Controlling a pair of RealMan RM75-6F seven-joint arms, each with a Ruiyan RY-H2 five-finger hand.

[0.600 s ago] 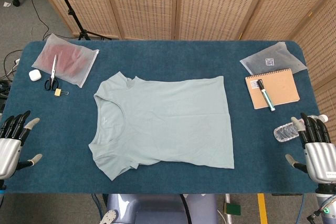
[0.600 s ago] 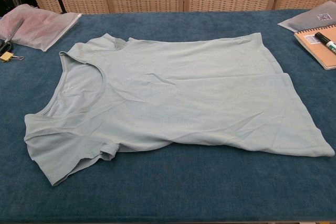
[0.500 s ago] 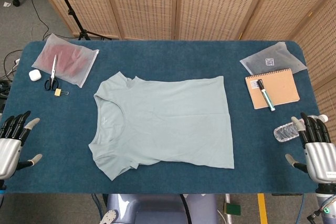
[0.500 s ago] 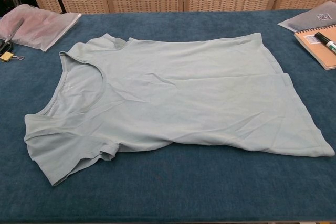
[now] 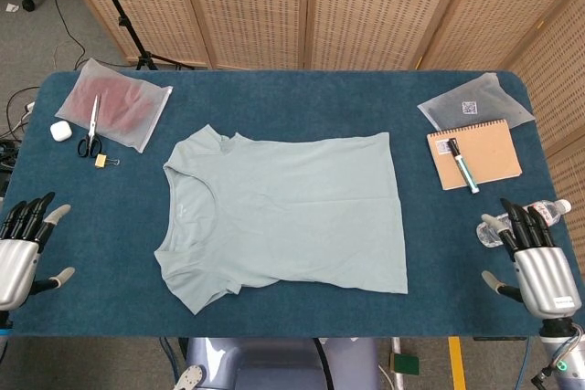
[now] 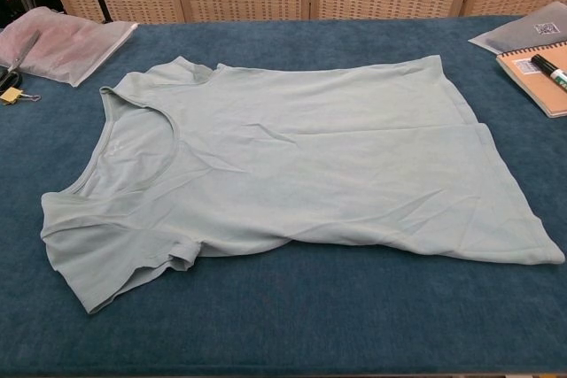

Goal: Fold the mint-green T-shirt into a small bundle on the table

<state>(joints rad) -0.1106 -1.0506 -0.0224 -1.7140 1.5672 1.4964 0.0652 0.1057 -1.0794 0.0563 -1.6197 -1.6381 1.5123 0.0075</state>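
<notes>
The mint-green T-shirt (image 5: 288,212) lies spread flat in the middle of the blue table (image 5: 292,102), neckline to the left, hem to the right; the chest view shows the T-shirt (image 6: 292,165) the same way. My left hand (image 5: 20,248) hovers at the table's front left corner, fingers apart, holding nothing, well clear of the shirt. My right hand (image 5: 533,258) hovers at the front right edge, fingers spread and empty, right of the hem. Neither hand appears in the chest view.
A clear water bottle (image 5: 516,223) lies just behind my right hand. A brown notebook (image 5: 473,153) with a marker (image 5: 462,165) and a clear bag (image 5: 475,102) sit at the back right. A plastic bag (image 5: 114,102), scissors (image 5: 91,127), a binder clip (image 5: 103,162) and a white case (image 5: 59,131) sit at the back left.
My right hand has shifted left, toward the shirt and in front of the bottle. The left hand and the shirt have not moved.
</notes>
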